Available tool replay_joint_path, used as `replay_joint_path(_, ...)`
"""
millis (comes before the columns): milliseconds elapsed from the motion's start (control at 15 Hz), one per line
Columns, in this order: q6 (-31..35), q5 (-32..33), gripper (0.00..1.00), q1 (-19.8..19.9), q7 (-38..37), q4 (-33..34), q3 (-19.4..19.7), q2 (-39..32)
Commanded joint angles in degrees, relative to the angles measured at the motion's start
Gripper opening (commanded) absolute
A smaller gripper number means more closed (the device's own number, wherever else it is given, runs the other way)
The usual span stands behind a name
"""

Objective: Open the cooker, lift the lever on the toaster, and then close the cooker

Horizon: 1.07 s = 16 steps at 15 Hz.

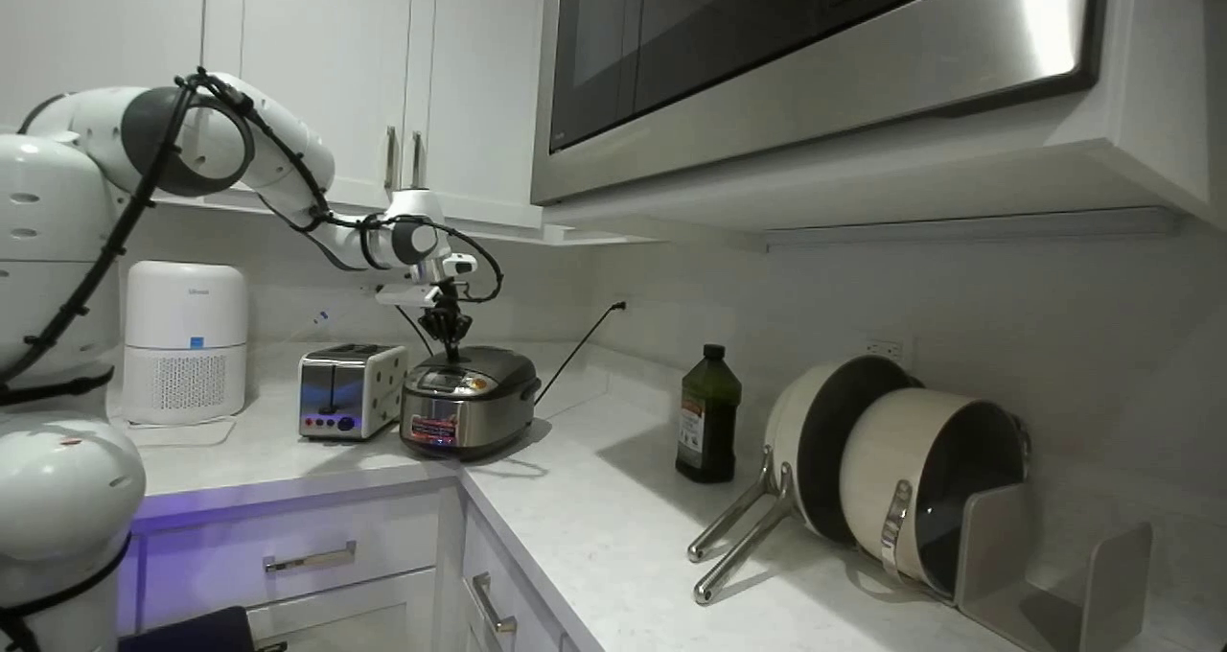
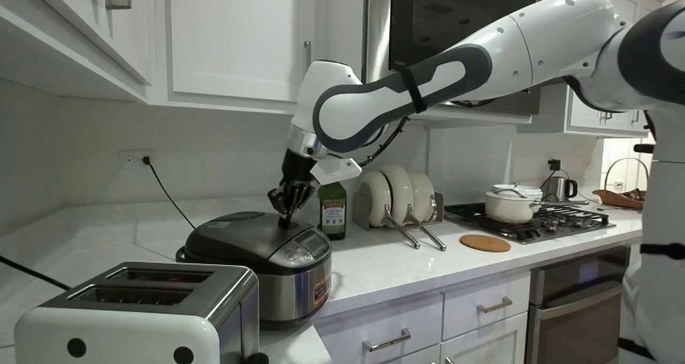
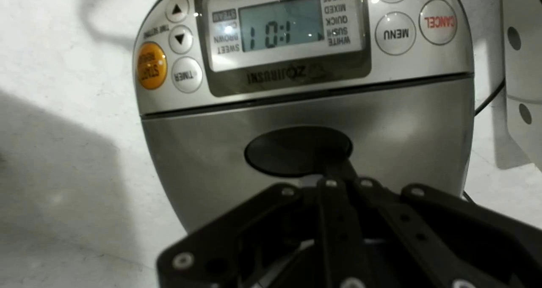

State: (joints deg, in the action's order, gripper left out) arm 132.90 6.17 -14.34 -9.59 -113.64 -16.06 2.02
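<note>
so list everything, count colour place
Counter: 1, white, around corner
Zojirushi rice cooker: 1, silver-grey, counter corner
Two-slot toaster: 1, white-silver, beside cooker
Air purifier: 1, white, near toaster
Bottle: 1, green, on counter
Rack: 1, grey, near bottle
Long-handled pans: 2, cream, in rack
Gas cooktop: 1, black, in counter
Pots: 3, pale, one racked, two on cooktop
Round mat: 1, brown, by cooktop
Kettle: 1, silver, past cooktop
Basket: 1, brown, past kettle
Oven: 1, silver, under counter
Microwave: 1, silver, overhead
Cabinets: several, white, above/below
Cords: several, black, around counter
Arm: 1, white, over counter
Gripper: 1, black, at cooker
</note>
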Motion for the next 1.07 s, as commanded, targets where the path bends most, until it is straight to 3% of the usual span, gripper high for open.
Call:
replay_joint_path(0,-2.77,2.95,0.0,-0.45,-4.55,5.06,-0.24,-5.02)
replay_joint_path(600,-9.21,4.65,0.0,-2.31,-9.41,11.25,-0.66,-5.18)
replay_joint_path(1000,-13.55,8.32,0.0,-4.18,-15.74,19.03,-1.39,-6.16)
